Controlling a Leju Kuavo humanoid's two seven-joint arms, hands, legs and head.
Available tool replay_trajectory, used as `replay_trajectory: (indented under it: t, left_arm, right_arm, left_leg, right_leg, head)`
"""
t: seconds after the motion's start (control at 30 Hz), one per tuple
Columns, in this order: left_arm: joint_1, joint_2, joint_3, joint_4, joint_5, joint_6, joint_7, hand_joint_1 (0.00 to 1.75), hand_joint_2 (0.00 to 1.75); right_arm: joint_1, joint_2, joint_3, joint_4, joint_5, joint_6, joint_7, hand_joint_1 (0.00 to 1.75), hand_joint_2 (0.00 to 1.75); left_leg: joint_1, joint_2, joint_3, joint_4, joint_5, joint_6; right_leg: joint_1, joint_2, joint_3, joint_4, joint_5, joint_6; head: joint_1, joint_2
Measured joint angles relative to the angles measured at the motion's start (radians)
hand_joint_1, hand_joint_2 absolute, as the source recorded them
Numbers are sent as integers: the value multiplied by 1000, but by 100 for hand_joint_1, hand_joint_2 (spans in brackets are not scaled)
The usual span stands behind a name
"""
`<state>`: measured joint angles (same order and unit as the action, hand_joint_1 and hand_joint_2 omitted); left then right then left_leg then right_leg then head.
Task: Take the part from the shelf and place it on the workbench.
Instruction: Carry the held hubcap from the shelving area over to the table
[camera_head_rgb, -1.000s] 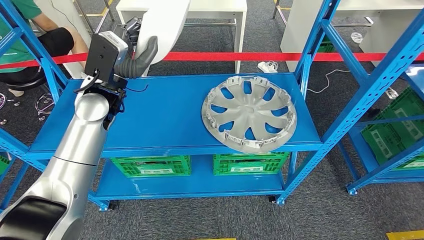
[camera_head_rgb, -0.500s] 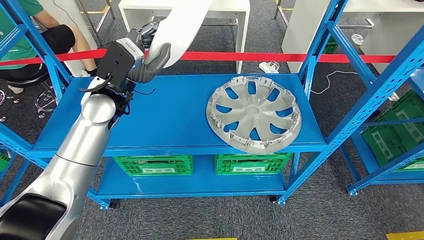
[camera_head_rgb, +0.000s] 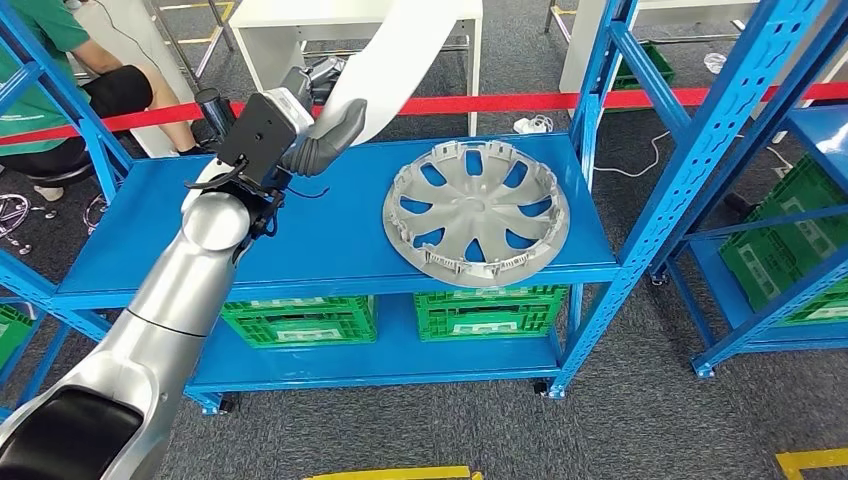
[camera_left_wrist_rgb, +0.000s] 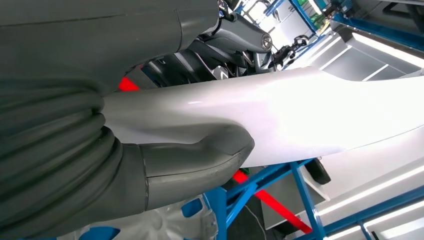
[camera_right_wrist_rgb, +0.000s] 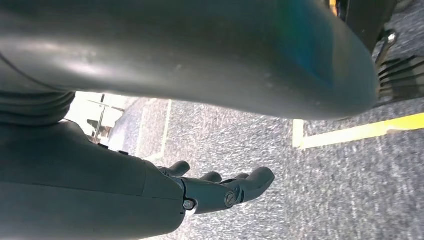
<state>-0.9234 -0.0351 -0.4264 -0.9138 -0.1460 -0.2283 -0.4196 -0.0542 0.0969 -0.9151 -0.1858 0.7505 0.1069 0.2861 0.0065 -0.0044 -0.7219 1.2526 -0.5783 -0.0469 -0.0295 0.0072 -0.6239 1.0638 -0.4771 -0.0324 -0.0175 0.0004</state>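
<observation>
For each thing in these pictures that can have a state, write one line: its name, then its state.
White part: lifted, held in the left hand.
Left hand: gripping the white part, thumb pressed on it.
Right hand: hanging over the floor, holding nothing, fingers apart.
Grey wheel cover: lying flat on the blue shelf, untouched.
Green crates: stored on the lower shelf.

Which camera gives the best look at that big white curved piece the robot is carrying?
The left wrist view: the white part stretches across it, with the left hand gripping it by the thumb. The head view shows the white part running up out of frame. The right wrist view looks at the floor and the right hand.
</observation>
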Motion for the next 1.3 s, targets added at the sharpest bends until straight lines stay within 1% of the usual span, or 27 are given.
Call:
replay_trajectory:
  t: [0.03,0.07,0.1,0.2,0.27,0.33,0.37,0.43,0.5,0.53,0.57,0.6,0.63,0.7,0.77,0.83,0.9,0.93,1.0,1.03,1.07,1.1,1.13,1.17,1.2,1.27,1.3]
  left_arm:
    - [2,1,-2,0,0,0,0,175,175]
    - [4,1,-3,0,0,-1,1,175,175]
    - [5,2,-5,0,0,-1,1,175,175]
    - [2,4,-7,-7,0,-2,1,175,175]
    - [-2,4,-8,-13,0,-2,1,175,175]
    - [-3,5,-8,-15,0,-2,3,175,175]
    - [-3,5,-9,-17,0,-2,6,175,175]
    - [-2,4,-10,-23,-2,-2,12,175,175]
    - [2,3,-11,-28,-5,-2,17,175,175]
    - [5,3,-11,-29,-7,-2,20,175,175]
    - [9,3,-11,-30,-9,-2,22,175,175]
    - [12,3,-11,-32,-11,-2,24,175,175]
    - [15,3,-11,-33,-13,-2,25,175,175]
    - [15,3,-11,-38,-16,-3,25,175,175]
    - [15,2,-11,-42,-18,-4,24,175,175]
    - [15,1,-12,-43,-18,-4,22,175,175]
    - [14,8,-12,-41,-18,-4,21,175,175]
    - [14,13,-12,-39,-18,-3,21,175,175]
    - [14,26,-12,-37,-18,-2,19,175,175]
    - [15,33,-12,-36,-18,-1,18,175,175]
    - [16,39,-12,-35,-18,-1,17,175,175]
    - [18,46,-12,-34,-18,0,16,175,175]
    - [19,53,-12,-33,-18,2,16,175,175]
    - [20,60,-12,-34,-18,5,15,175,175]
    - [21,69,-12,-36,-17,11,14,175,175]
    - [23,87,-11,-44,-15,21,10,175,175]
    - [26,97,-11,-48,-14,24,8,175,175]
  right_arm:
    - [1,0,0,0,0,0,0,0,0]
    - [1,0,0,0,1,-1,0,0,0]
    - [1,0,0,0,2,-1,0,0,0]
    - [1,4,-1,0,2,-1,0,0,0]
    - [1,7,-1,0,2,-1,0,0,0]
    - [1,8,-1,0,3,-2,-1,0,0]
    - [1,8,-1,0,4,-2,-2,0,0]
    - [2,9,-1,0,4,-4,-1,0,0]
    - [2,10,-1,0,5,-5,1,0,0]
    - [2,10,-1,0,5,-6,0,0,0]
    - [1,10,-1,0,6,-8,0,0,0]
    - [1,10,-1,0,6,-9,1,0,0]
    - [1,10,-1,0,7,-11,1,0,0]
    - [-2,12,-1,0,7,-16,1,0,0]
    - [-4,15,-2,0,8,-20,-1,0,0]
    - [-3,17,-2,0,10,-21,-3,0,0]
    - [-4,18,-2,0,14,-20,-4,0,0]
    - [-5,19,-2,0,17,-19,-4,0,0]
    - [-7,19,-2,0,25,-14,-4,0,0]
    - [-6,18,-2,0,29,-11,-4,0,0]
    - [-6,18,-2,0,31,-7,-3,0,0]
    - [-6,18,-2,0,34,-5,-3,0,0]
    - [-6,17,-2,0,38,-3,-3,0,0]
    - [-6,17,-2,0,43,-1,-3,0,0]
    - [-6,17,-2,0,49,1,-3,0,0]
    - [-6,16,0,0,60,4,-3,0,0]
    - [-6,15,0,0,63,6,-2,0,0]
  left_leg:
    - [0,0,-7,48,-20,1]
    - [-1,0,1,65,-22,4]
    - [-4,0,29,43,-6,11]
    - [-19,1,168,-152,39,46]
    - [-28,2,207,-223,41,55]
    - [-28,4,204,-239,61,57]
    - [-25,7,201,-248,73,62]
    - [-17,11,187,-262,101,71]
    - [-17,12,159,-260,124,75]
    - [-16,12,143,-257,134,74]
    - [-14,13,126,-253,143,72]
    - [-12,14,110,-247,151,69]
    - [-9,14,93,-239,158,64]
    - [-5,14,61,-218,169,52]
    - [-8,13,44,-203,179,40]
    - [-8,12,41,-204,194,28]
    - [-5,10,31,-193,175,16]
    - [-4,9,20,-165,138,10]
    - [-2,7,-8,-57,37,1]
    - [-2,7,-18,6,3,-1]
    - [-2,7,-19,53,-9,-2]
    - [-3,7,-6,71,1,0]
    - [-3,7,24,55,26,5]
    - [-5,6,70,6,49,12]
    - [-9,5,126,-66,53,22]
    - [-16,5,215,-196,32,35]
    - [-20,4,233,-231,21,39]
  right_leg:
    - [3,-1,-10,0,7,-1]
    - [6,-1,-19,0,15,-3]
    - [10,-1,-28,0,22,-4]
    - [18,-1,-44,-1,43,-1]
    - [16,-3,-47,-7,58,9]
    - [13,-4,-47,-17,73,22]
    - [13,-4,-51,-14,66,27]
    - [15,-3,-71,38,2,34]
    - [13,-3,-104,156,-89,42]
    - [12,-3,-114,211,-111,47]
    - [10,-3,-112,242,-110,51]
    - [7,-3,-94,240,-90,55]
    - [4,-4,-59,204,-63,60]
    - [1,-5,30,80,-51,65]
    - [2,-3,74,9,-70,52]
    - [4,0,67,5,-66,31]
    - [3,-2,53,-1,-47,15]
    - [2,-4,42,-4,-34,8]
    - [2,-4,17,-7,-8,2]
    - [2,-5,1,-7,5,1]
    - [3,-5,-15,-6,17,1]
    - [5,-5,-30,-6,29,1]
    - [6,-5,-45,-6,41,2]
    - [8,-5,-58,-6,52,3]
    - [9,-5,-68,-6,63,5]
    - [10,-5,-77,-9,84,14]
    - [8,-5,-77,-14,95,20]
  head:
    - [0,0]
    - [0,0]
    - [0,0]
    - [1,0]
    - [1,0]
    - [0,0]
    - [1,0]
    - [5,0]
    - [8,0]
    - [8,0]
    - [8,0]
    - [9,0]
    - [9,0]
    - [9,0]
    - [10,0]
    - [10,0]
    - [8,0]
    - [6,0]
    - [3,0]
    - [3,0]
    - [3,0]
    - [3,0]
    - [3,0]
    - [2,0]
    - [3,0]
    - [3,0]
    - [2,0]
